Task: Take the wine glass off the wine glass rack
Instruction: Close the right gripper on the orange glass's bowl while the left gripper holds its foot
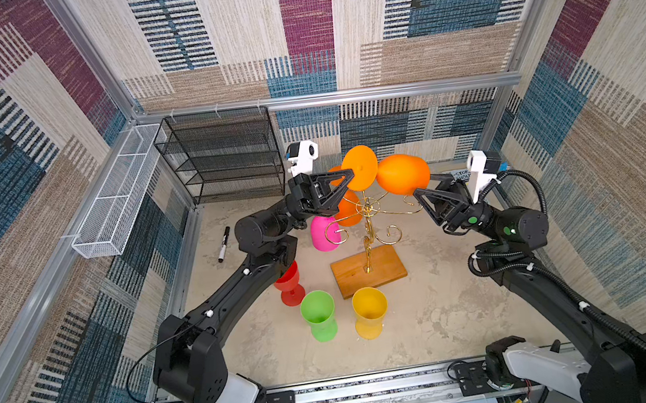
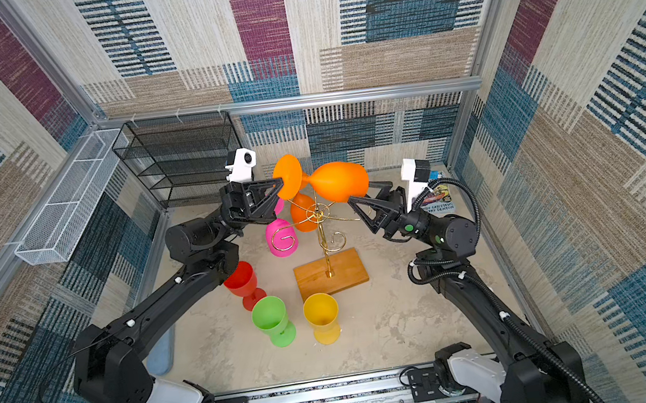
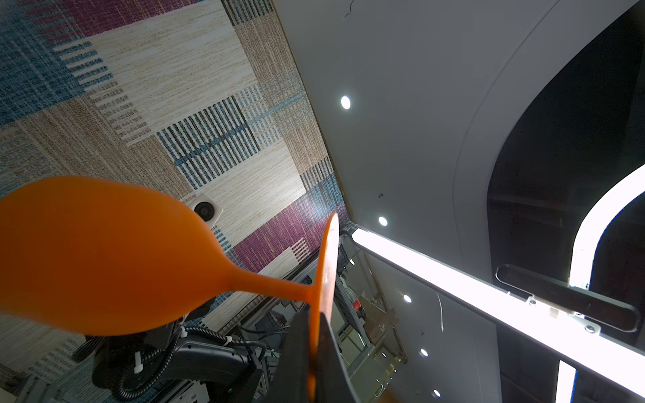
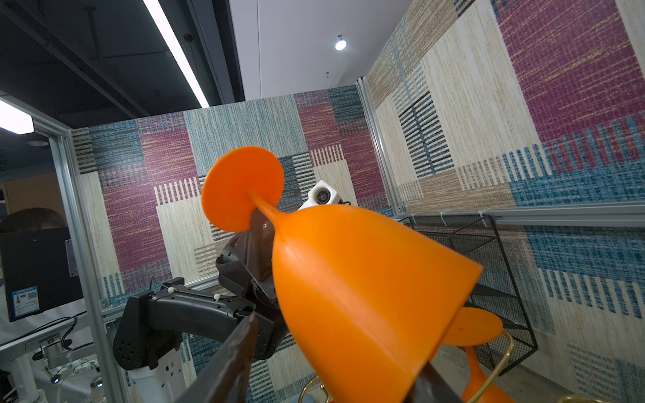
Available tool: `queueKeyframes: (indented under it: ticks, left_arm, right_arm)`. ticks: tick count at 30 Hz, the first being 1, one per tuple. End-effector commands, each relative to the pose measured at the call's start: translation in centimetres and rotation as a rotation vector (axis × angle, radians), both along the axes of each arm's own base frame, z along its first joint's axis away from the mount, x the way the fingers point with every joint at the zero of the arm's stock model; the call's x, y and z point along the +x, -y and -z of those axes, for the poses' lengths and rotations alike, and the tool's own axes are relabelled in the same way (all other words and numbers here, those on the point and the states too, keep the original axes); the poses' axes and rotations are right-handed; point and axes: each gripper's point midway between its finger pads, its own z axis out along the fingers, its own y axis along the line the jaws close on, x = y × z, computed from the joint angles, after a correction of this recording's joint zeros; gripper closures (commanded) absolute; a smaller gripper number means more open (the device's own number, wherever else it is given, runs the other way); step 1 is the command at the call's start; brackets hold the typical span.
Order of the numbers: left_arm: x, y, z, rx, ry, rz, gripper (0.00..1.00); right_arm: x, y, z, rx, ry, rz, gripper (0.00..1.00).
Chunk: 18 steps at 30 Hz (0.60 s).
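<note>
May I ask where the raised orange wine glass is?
Mid-scene in both top views, the orange wine glass hangs sideways above the wine glass rack, foot in the left hand.

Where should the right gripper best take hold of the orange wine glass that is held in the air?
Take the orange wine glass by its bowl, from the right arm's side: it lies roughly level, foot pinched in the left gripper, so the wide bowl faces the right gripper. The stem is thin.
</note>
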Motion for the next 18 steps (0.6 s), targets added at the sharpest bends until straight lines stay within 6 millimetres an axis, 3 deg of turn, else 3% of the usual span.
queueKeyframes:
  ticks: [1, 14, 18]
  left_arm:
    - [0.3, -0.3, -0.2, -0.034, -0.02, -0.009, 1.0]
    - [1.9, 0.2, 0.5, -0.044, -0.072, -0.019, 1.0]
    - [2.4, 0.5, 0.8, -0.041, -0.084, -0.015, 0.92]
  right_arm:
    - [-1.7, -0.2, -0.5, -0.017, 0.086, -0.03, 0.47]
    - [-2.1, -0.3, -0.1, 0.005, 0.09, -0.068, 0.77]
    - [-2.3, -0.2, -0.1, 0.015, 0.087, -0.077, 0.88]
